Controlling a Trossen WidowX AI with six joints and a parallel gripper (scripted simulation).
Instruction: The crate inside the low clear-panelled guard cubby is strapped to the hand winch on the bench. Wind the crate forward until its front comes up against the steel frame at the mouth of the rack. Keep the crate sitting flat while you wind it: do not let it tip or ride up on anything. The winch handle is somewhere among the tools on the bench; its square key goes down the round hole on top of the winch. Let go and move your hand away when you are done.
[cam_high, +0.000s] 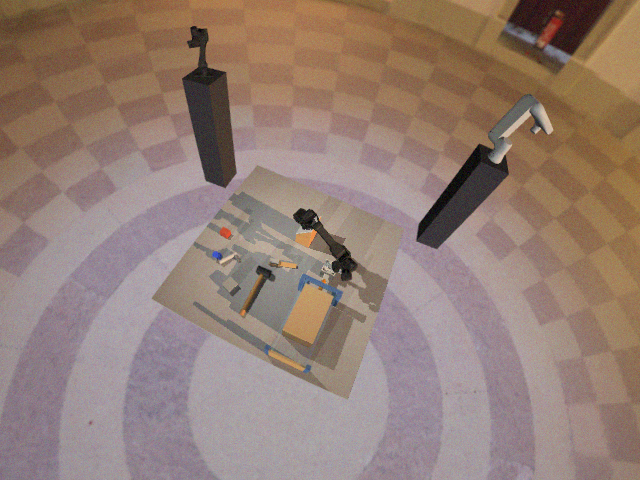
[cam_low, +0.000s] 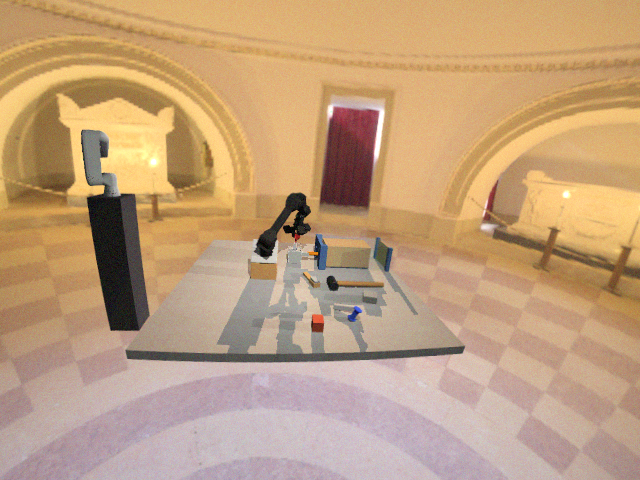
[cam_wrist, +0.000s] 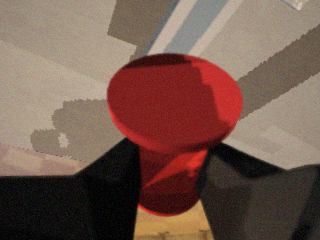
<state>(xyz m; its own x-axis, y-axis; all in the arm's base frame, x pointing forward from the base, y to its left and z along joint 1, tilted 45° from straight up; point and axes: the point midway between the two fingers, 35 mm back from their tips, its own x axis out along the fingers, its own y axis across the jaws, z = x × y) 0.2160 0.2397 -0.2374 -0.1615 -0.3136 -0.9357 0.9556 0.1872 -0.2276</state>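
Note:
The tan crate (cam_high: 308, 314) (cam_low: 347, 254) sits flat in the cubby, its front close behind the blue frame (cam_high: 303, 282) (cam_low: 321, 253); I cannot tell whether they touch. An orange strap (cam_low: 312, 253) runs from the frame side to the pale winch (cam_high: 327, 268) (cam_low: 294, 257). My gripper (cam_wrist: 164, 138) (cam_low: 296, 234) is shut on the stem of the red knob (cam_wrist: 175, 102) of the winch handle, above the winch. The wide knob top stands above the fingers. The handle's lower part looks close to the winch top; whether its key is in the hole is hidden.
A mallet (cam_high: 252, 295) (cam_low: 361, 284), an orange-handled tool (cam_high: 287, 265) (cam_low: 311, 279), a grey block (cam_low: 369, 297), a blue-knobbed piece (cam_high: 217, 255) (cam_low: 352, 309) and a red cube (cam_high: 225, 233) (cam_low: 317, 323) lie on the bench. An upright board (cam_low: 383, 254) stands at the cubby's far end.

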